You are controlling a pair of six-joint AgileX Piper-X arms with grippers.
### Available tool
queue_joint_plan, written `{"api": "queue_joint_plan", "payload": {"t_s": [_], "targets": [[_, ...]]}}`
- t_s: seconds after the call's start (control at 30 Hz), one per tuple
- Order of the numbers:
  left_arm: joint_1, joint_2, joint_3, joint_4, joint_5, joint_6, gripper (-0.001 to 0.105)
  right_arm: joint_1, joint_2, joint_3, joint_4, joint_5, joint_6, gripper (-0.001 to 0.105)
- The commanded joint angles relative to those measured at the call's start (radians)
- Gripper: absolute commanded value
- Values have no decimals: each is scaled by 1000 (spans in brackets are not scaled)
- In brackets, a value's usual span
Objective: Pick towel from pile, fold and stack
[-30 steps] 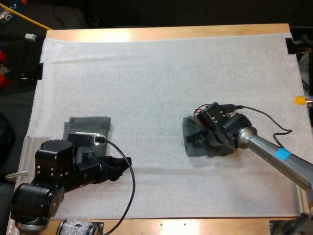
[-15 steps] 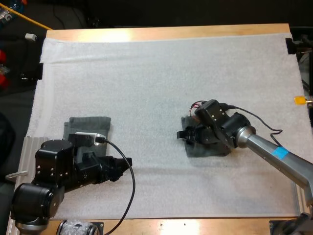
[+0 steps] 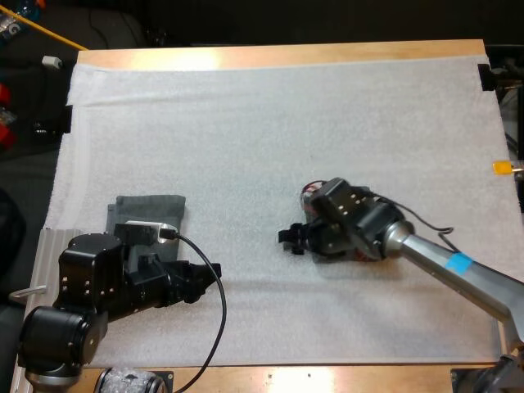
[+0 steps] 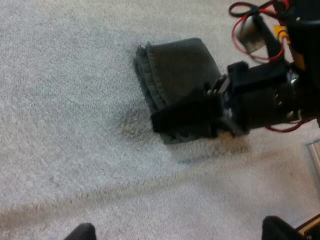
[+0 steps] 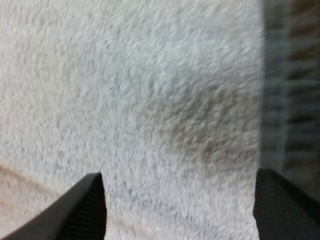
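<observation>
- Towel [image 4: 175, 67] folded, flat on mat [image 3: 246, 123] mid-right, under right gripper [image 3: 292, 241]; fingers spread, empty, tips past towel's edge
- Left gripper [image 4: 181, 229] spread, empty
- Judgement: pinch all layers at the fold; lift level
- Second folded towel [image 3: 149, 210] near-left; left arm [image 3: 98, 286] overlaps it, crowding the drop

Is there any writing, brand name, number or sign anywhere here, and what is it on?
None can be read. The blue sticker on the right arm looks blank, and the folded towel and the mat carry no lettering.
</observation>
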Motion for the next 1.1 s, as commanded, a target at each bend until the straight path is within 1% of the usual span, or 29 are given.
{"api": "queue_joint_plan", "payload": {"t_s": [0.0, 0.07, 0.27, 0.37, 0.47, 0.53, 0.6, 0.7, 0.73, 0.8, 0.9, 1.07], "targets": [[1, -4, -7, -6, 8, 6, 63, 10, 18, 0, -2, -7, 17, 62], [1, -4, -7, -6, 8, 6, 63, 13, 40, 0, -2, -7, 39, 62], [1, -4, -7, -6, 8, 6, 63, 13, 31, -3, 6, -11, 41, 62], [1, -4, -7, -6, 8, 10, 63, 13, -21, -7, 9, -11, 29, 62], [1, -4, -7, -6, 8, 37, 63, 13, -97, -6, 9, -6, 24, 62], [1, -4, -7, -6, 8, 45, 63, 13, -171, -6, 9, 11, -8, 62], [1, -4, -7, -6, 8, 48, 63, 13, -225, -6, 26, 37, -15, 62], [1, -4, -7, -6, 8, 48, 63, 13, -332, -6, 90, 119, -24, 62], [1, -4, -7, -6, 8, 51, 63, 13, -374, -6, 124, 154, -54, 62], [1, -4, -7, -6, 8, 51, 63, 13, -431, -6, 180, 189, -90, 62], [1, -4, -7, -6, 8, 51, 63, 13, -527, -6, 273, 208, -121, 62], [1, -4, -7, -6, 8, 54, 63, 13, -685, -6, 417, 214, -125, 62]]}}
